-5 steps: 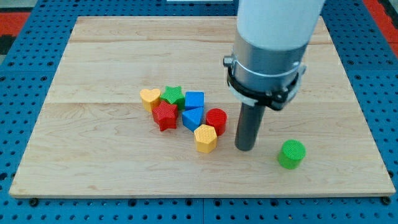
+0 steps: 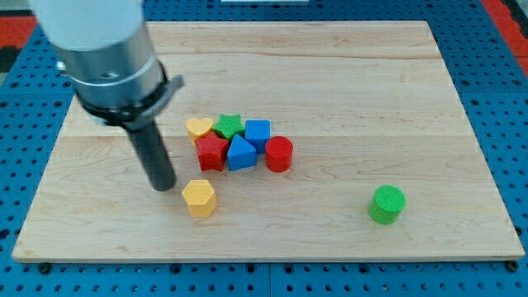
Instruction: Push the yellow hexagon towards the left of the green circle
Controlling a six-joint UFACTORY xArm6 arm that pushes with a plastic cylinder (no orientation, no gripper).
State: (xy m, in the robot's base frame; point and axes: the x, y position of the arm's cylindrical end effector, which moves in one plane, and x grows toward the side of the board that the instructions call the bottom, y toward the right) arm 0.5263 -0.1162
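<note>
Wooden board [image 2: 346,91] on blue pegboard [image 2: 503,99], rod with my tip [image 2: 162,186] just left of yellow hexagon [image 2: 199,198], no gripper fitted, cluster above: red star [image 2: 212,153], blue triangle [image 2: 241,153], red cylinder [image 2: 279,154], green circle [image 2: 387,204] well right.

Arm enters from the 11 o'clock corner of the view: white cylindrical upper section, grey collar below it with a black clamp ring. Straight dark rod hangs from the collar, leaning slightly toward 5 o'clock. My tip [image 2: 162,186] is down at table level, in the 9 o'clock half of the view.
</note>
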